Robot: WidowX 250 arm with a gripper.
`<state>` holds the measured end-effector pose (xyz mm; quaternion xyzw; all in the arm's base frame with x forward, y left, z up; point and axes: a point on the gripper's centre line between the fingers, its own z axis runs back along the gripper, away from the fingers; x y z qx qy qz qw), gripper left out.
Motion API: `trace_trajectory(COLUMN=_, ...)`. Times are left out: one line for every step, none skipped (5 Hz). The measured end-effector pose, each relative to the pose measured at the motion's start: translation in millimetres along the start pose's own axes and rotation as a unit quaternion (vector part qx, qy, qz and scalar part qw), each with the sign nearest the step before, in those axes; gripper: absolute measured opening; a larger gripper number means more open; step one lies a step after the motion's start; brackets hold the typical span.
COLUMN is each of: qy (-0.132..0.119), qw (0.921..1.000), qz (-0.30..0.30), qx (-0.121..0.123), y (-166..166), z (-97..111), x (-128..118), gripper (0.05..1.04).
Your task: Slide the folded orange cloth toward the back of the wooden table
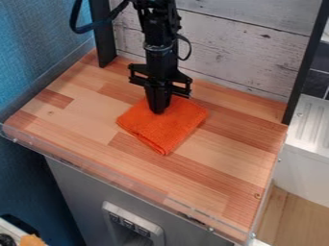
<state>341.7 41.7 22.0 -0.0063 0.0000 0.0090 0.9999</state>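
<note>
Straight below the black claw [157, 111], a folded orange cloth [168, 130] lies on the wooden counter [228, 144]; whether the claw is open or closed is unclear. A shallow pinch could unfold it.

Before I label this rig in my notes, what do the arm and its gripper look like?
The arm is black and slim, with jointed, blocky segments. A thick dark cable loops off to one side and a thinner one curves beside the lower arm. The gripper is black too, with a wide, angular bracket above narrow ends.
</note>
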Motion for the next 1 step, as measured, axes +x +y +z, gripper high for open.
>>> trace_trajectory(qy=0.004, qw=0.9998, qz=-0.019, qx=0.004, y=-11.4, z=-2.0, x=-1.6, gripper=0.059)
